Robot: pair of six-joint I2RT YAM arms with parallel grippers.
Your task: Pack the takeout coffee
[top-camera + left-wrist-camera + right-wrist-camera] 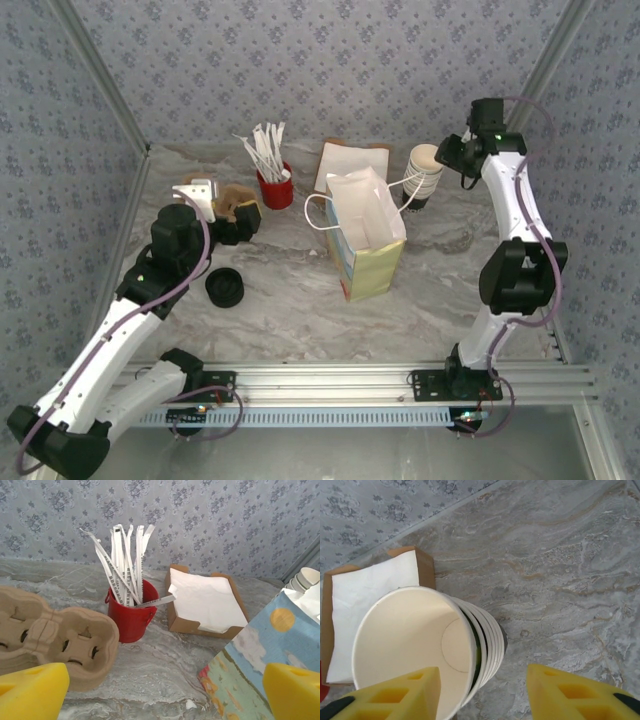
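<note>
The left gripper (160, 700) is hanging high over the marble table (165, 665) with its jaws spread wide, nothing between them but bare tabletop. Just off one finger (30, 690) a brown pulp cup carrier (55, 635) is lying flat. Close by the other finger (292, 690) the printed paper bag (245, 665) is standing. Straight ahead of these jaws a red pot (132, 615) is holding a bunch of paper-wrapped sticks (122, 555). Further ahead and off to the bag's side, a cardboard box (182, 622) of white napkins (205, 597) is sitting.

The right gripper (482, 680) is pointing down at a stack of lidless cups (410, 645), cream inside and dark green on the sides. Its jaws are standing part-way apart, astride one edge of the stack. The finger nearer the napkins is lying in front of the top cup's rim, and I cannot tell whether it is touching. A strip of table is showing between the stack and the other finger, so nothing is being gripped.

As for the takeout coffee, I am not managing to pick it out for certain. A squat black round thing (225, 287) is sitting on the table behind the left jaws, close beside that arm and well apart from the bag. From above I cannot tell whether it is a lidded cup or only lids.
</note>
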